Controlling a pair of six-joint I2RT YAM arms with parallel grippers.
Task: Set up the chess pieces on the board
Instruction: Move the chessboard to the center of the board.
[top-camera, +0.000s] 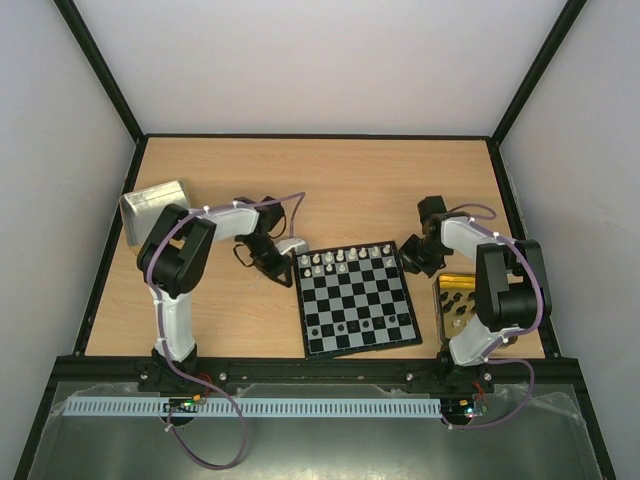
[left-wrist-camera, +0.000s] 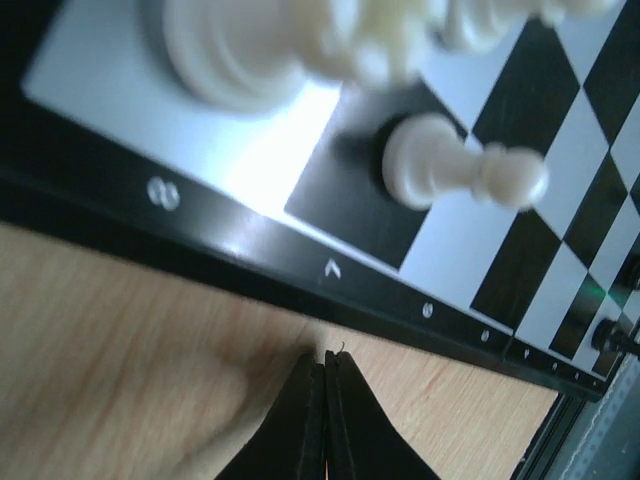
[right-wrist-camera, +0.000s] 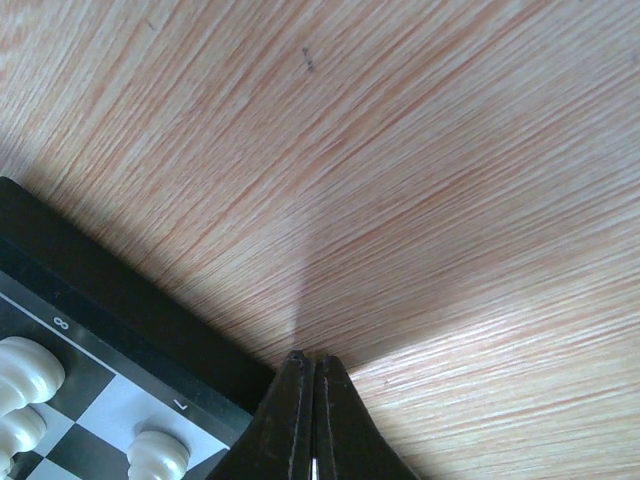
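The pale wooden surface (top-camera: 330, 180) fills the floor of the enclosure, with the two arms bolted at its near edge. The left arm (top-camera: 180, 260) bends in toward the middle, and the right arm (top-camera: 505, 290) does the same from the other side.

The board (top-camera: 357, 298) lies flat at the centre, a little nearer than the middle and turned slightly. A silver tin lid (top-camera: 152, 208) sits at the far left, well apart from it. A gold tin (top-camera: 452, 300) sits just right of the board, partly hidden by the right arm.

The left end effector (left-wrist-camera: 325, 375) is low over bare wood just off the board's far left corner, its fingers pressed together with nothing between them. The right end effector (right-wrist-camera: 308, 375) is off the far right corner, likewise closed and empty.

White chess pieces (top-camera: 345, 262) stand in the board's two far rows. A few black ones (top-camera: 345, 327) stand toward the near edge. More dark pieces (top-camera: 458, 305) lie in the gold tin.
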